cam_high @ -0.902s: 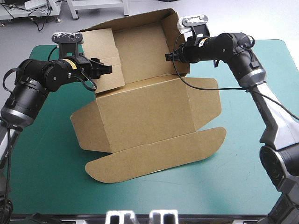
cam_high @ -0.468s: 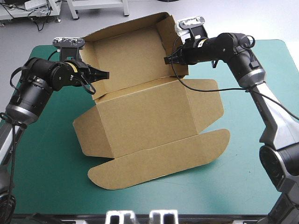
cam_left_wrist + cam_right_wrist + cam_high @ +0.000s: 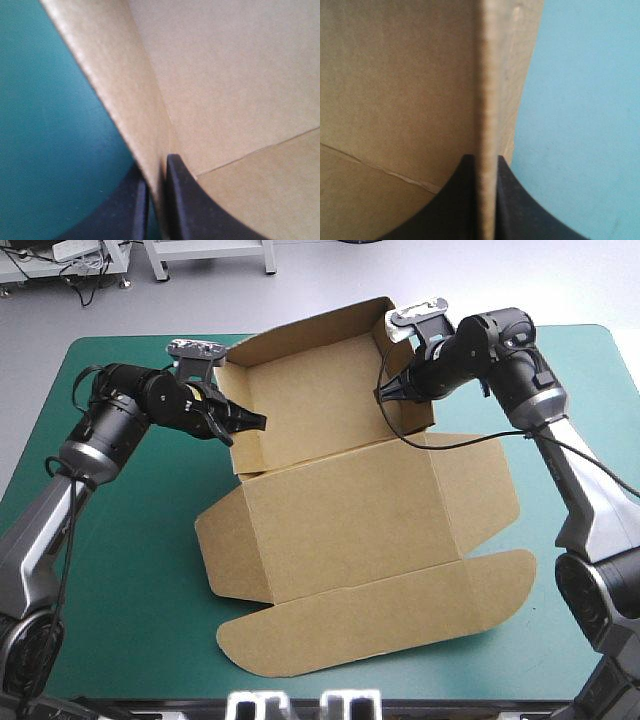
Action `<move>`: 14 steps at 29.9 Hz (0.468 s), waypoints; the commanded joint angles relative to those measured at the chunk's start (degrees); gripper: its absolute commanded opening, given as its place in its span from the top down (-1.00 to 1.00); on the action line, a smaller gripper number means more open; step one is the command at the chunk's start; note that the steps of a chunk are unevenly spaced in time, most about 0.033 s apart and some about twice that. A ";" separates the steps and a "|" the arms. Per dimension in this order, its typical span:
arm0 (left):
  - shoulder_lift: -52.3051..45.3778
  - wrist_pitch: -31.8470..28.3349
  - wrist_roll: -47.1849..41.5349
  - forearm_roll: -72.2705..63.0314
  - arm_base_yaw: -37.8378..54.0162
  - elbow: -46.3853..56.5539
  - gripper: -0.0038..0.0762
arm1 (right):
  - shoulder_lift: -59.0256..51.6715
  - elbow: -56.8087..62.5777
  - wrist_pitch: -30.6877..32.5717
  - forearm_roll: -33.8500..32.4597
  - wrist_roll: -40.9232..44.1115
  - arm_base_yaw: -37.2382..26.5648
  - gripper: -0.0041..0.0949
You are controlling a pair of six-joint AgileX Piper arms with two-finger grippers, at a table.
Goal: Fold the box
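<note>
The brown box [image 3: 350, 510] lies partly raised on the teal-green table: its far section stands up with two side walls, while the near panels and the rounded lid flap [image 3: 380, 620] lie flat. My left gripper [image 3: 250, 423] is shut on the box's left side wall [image 3: 125, 100], the board edge pinched between its black fingers [image 3: 182, 200]. My right gripper [image 3: 385, 395] is shut on the right side wall [image 3: 487, 100], whose edge runs straight out from between its fingers [image 3: 507, 200].
Bare teal-green cover [image 3: 120, 580] lies to the box's left, and a narrower strip [image 3: 590, 370] shows beyond the right arm. The box's flat flaps reach close to the table's near edge.
Both grippers have carried the box to the right and a little nearer. Before that, the left side flap swung from lying inward to standing up as a wall.
</note>
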 commanded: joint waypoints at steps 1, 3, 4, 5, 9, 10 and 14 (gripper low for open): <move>1.24 -2.13 6.12 -3.04 -1.57 -2.26 0.93 | -3.14 -2.32 3.83 2.88 -2.66 1.05 0.95; 3.20 1.03 7.18 -3.19 -2.58 -3.90 0.93 | -1.99 -1.94 5.89 3.16 -1.88 0.49 0.95; 4.39 2.71 8.15 -3.19 -3.18 -5.20 0.93 | -1.64 -1.30 5.89 3.68 -1.53 0.49 0.95; 5.50 4.49 8.57 -2.97 -3.86 -6.72 0.93 | -1.27 -0.61 5.89 4.15 -1.25 0.25 0.95; 10.17 9.80 10.73 -2.25 -6.01 -13.62 0.93 | 0.58 2.49 5.89 4.47 -0.71 0.04 0.95; 11.52 11.13 10.83 -1.91 -6.55 -15.52 0.93 | 0.93 3.37 5.89 4.47 -0.41 0.04 0.95; 17.04 17.12 11.06 1.95 -7.52 -22.46 0.93 | 1.84 7.31 5.89 4.57 0.20 0.04 0.95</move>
